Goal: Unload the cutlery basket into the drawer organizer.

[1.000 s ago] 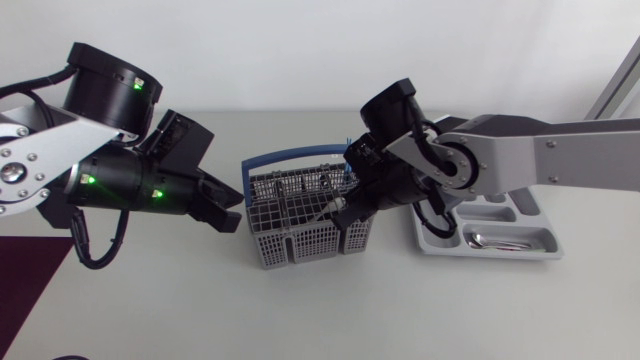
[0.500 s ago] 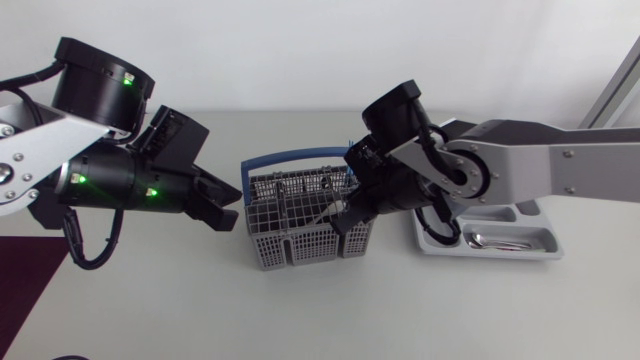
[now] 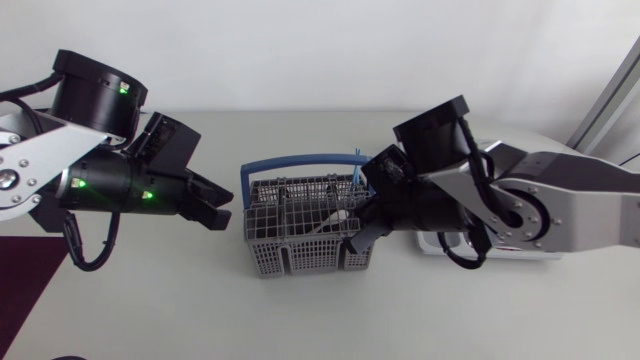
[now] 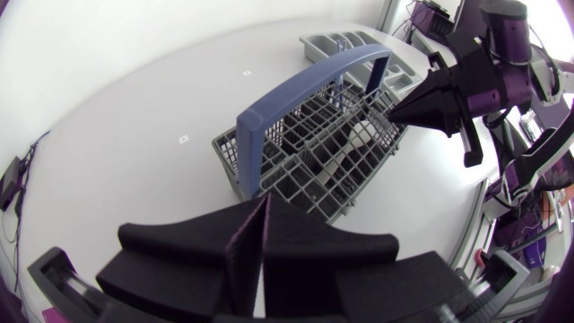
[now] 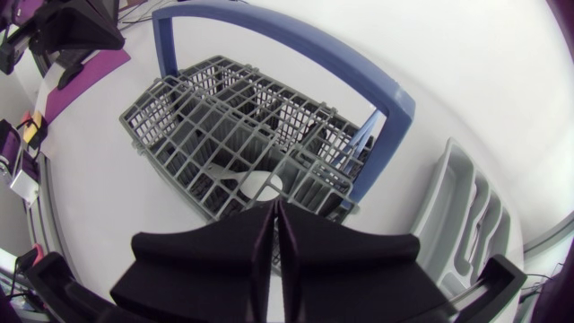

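Observation:
The grey wire cutlery basket with a blue handle stands mid-table. My right gripper is at its right front corner, shut. In the right wrist view the fingertips are at the basket's rim, apart from a pale spoon that lies in the basket. My left gripper hovers left of the basket, shut and empty; its closed fingers point at the basket. The grey drawer organizer lies beyond the basket's right side, largely hidden by my right arm in the head view.
A dark purple mat lies at the table's front left corner. Bare tabletop stretches in front of the basket and behind it. From the left wrist view my right gripper shows at the basket's far side, the organizer beyond.
My right gripper closed at the basket's right front, and its arm shifted right and toward the table's front. The left arm drifted slightly left. The basket shifted slightly toward the table's front.

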Robot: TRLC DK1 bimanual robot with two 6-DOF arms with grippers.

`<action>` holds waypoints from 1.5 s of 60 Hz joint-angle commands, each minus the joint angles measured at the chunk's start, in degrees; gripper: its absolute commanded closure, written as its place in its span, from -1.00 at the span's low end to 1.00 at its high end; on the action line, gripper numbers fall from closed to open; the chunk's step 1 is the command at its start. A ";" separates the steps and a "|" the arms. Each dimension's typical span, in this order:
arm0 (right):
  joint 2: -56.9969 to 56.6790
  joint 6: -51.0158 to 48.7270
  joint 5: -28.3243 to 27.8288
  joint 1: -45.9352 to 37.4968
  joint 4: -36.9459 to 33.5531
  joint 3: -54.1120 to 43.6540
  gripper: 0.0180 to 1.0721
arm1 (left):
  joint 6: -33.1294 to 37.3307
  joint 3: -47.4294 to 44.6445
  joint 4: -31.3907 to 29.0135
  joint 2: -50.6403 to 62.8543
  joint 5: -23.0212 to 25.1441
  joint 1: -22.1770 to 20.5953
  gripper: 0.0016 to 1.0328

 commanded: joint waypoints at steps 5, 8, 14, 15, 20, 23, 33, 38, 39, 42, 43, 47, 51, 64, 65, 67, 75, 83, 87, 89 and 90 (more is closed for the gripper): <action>-3.65 -0.39 -1.35 -0.28 3.11 -2.79 0.88 | 0.01 -0.82 1.23 0.52 0.24 -1.63 0.64; -4.35 -0.31 -1.70 -0.80 4.08 -3.67 0.88 | -0.08 -0.65 1.32 0.60 0.24 -2.16 0.64; -5.67 -0.83 -3.11 -1.95 6.28 -5.61 0.88 | -0.17 -0.47 1.32 0.60 0.24 -4.09 0.64; -5.67 -0.92 -3.37 -2.21 6.54 -5.96 0.88 | -0.43 -0.21 1.49 0.60 0.24 -4.88 0.64; -6.02 -1.36 -3.90 -3.18 7.60 -6.92 0.88 | -0.78 0.59 2.02 1.57 0.15 -6.20 0.64; -6.81 -1.36 -4.08 -3.35 8.21 -7.54 0.88 | -0.78 1.02 2.20 2.45 -0.29 -6.55 0.64; -11.47 -2.50 -4.52 -3.79 14.98 -13.43 0.88 | -1.14 2.08 3.95 5.00 -0.55 -6.99 0.64; -14.46 -3.47 -5.75 -4.50 18.05 -16.33 0.88 | -1.57 2.87 4.57 6.05 -0.72 -7.96 0.64; -14.72 -3.56 -5.92 -4.67 18.58 -16.77 0.88 | -1.57 2.96 4.66 6.23 -0.81 -8.04 0.64; -15.51 -3.65 -6.45 -5.29 19.28 -18.09 0.88 | -1.75 4.28 4.92 6.93 -0.99 -8.48 0.64; -15.60 -3.82 -6.54 -5.37 19.46 -18.44 0.88 | -1.93 4.72 4.83 7.20 -0.99 -8.66 0.64; -16.21 -4.17 -7.42 -5.73 20.34 -20.02 0.88 | -2.01 6.12 4.83 7.72 -0.99 -9.10 0.64; -17.27 -4.53 -7.94 -5.73 21.39 -21.78 0.88 | -2.01 7.44 4.83 7.90 -0.99 -9.28 0.63; -20.70 -5.32 -10.05 -7.04 21.57 -23.71 0.88 | -2.72 13.42 -0.53 10.80 4.46 -8.57 0.63; -20.87 -5.40 -10.49 -7.31 21.57 -23.98 0.88 | -2.63 15.35 -2.81 11.94 7.89 -7.52 0.63; -20.87 -5.58 -10.76 -7.48 21.66 -24.24 0.88 | -2.01 18.34 -6.07 13.70 12.28 -6.11 0.63; -20.87 -6.28 -11.37 -7.48 21.83 -24.94 0.88 | 4.58 23.96 -13.54 15.98 18.52 -6.37 0.62; -20.70 -6.81 -11.37 -7.40 21.92 -25.29 0.88 | 13.10 27.83 -20.22 17.83 20.63 -10.68 0.35; -20.61 -6.81 -11.37 -7.48 21.92 -25.29 0.88 | 15.04 29.41 -21.71 19.59 20.63 -12.44 0.13; -20.52 -6.81 -11.46 -7.48 22.01 -25.29 0.88 | 15.74 30.38 -22.68 20.73 20.54 -13.14 0.08; -20.52 -6.81 -11.55 -7.48 21.92 -25.29 0.88 | 16.18 30.64 -23.20 21.08 20.63 -13.32 0.06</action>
